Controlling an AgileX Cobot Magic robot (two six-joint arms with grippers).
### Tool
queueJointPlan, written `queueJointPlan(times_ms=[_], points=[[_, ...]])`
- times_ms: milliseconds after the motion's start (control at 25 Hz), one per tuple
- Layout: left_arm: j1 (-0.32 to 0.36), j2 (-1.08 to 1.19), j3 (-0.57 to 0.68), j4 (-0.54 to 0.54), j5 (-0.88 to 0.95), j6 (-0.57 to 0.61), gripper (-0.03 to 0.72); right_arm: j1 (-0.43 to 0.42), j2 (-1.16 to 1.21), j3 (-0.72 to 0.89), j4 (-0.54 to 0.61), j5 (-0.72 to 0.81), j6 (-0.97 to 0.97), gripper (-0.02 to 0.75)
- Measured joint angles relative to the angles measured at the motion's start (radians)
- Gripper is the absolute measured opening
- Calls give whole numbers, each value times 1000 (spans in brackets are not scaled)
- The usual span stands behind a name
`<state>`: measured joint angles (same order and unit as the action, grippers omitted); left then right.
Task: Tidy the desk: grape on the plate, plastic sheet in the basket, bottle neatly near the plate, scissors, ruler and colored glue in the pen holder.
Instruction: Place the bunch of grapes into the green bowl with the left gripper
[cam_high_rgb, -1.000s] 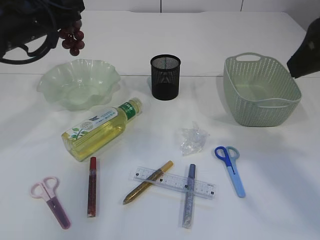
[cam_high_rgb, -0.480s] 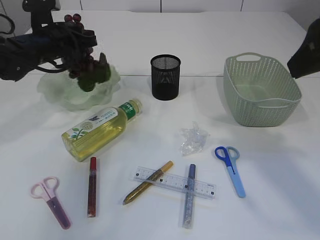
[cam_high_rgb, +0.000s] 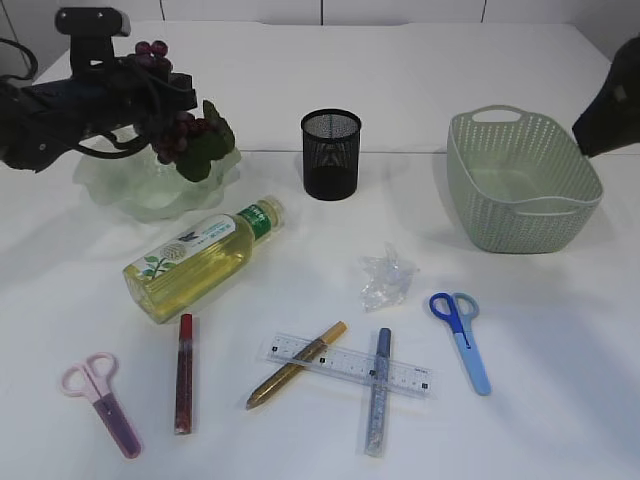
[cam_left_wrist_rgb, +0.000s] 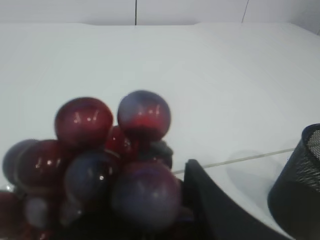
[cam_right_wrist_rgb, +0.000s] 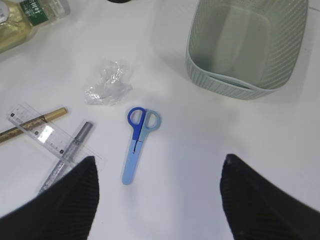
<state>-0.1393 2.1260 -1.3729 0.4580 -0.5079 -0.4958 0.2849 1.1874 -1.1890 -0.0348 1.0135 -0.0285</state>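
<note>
My left gripper (cam_high_rgb: 172, 118) is shut on a dark red grape bunch (cam_high_rgb: 188, 130) with a green leaf, held just above the right rim of the pale green wavy plate (cam_high_rgb: 118, 190). The grapes (cam_left_wrist_rgb: 115, 155) fill the lower left of the left wrist view. The bottle (cam_high_rgb: 200, 258) lies on its side in front of the plate. The crumpled plastic sheet (cam_high_rgb: 385, 278), blue scissors (cam_high_rgb: 462, 335), pink scissors (cam_high_rgb: 100, 395), ruler (cam_high_rgb: 345, 365) and red (cam_high_rgb: 185, 372), gold (cam_high_rgb: 297, 364) and silver (cam_high_rgb: 378, 390) glue pens lie on the table. My right gripper (cam_right_wrist_rgb: 158, 165) is open and empty, high above the table to the right of the blue scissors (cam_right_wrist_rgb: 137, 140).
The black mesh pen holder (cam_high_rgb: 331, 154) stands at the middle back. The green basket (cam_high_rgb: 520, 180) stands at the back right, below the right arm (cam_high_rgb: 610, 110). The ruler lies across the gold and silver glue pens.
My left arm came down from the upper left corner with the grapes and now holds them over the plate's right rim. The right arm has not moved.
</note>
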Motion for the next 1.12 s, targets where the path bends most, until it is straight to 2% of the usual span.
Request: queueJointPlan(times_ms=[160,240,320,520,600,1120], points=[[13,24,0,-2,8,4,183,0,13,0,-2,0,0,584],[15,31,0,-2,27,6,214,0,15,0,-2,-1,0,584],[17,33,0,-6,39,6,285,0,15,0,-2,-1,0,584],[17,33,0,-6,42,7,546,0,17,0,-2,-1,0,584],[17,33,-2,-6,42,7,585,0,17,0,-2,-1,0,584],[17,-18,-2,-6,114,7,586,0,17,0,-2,-1,0,584]])
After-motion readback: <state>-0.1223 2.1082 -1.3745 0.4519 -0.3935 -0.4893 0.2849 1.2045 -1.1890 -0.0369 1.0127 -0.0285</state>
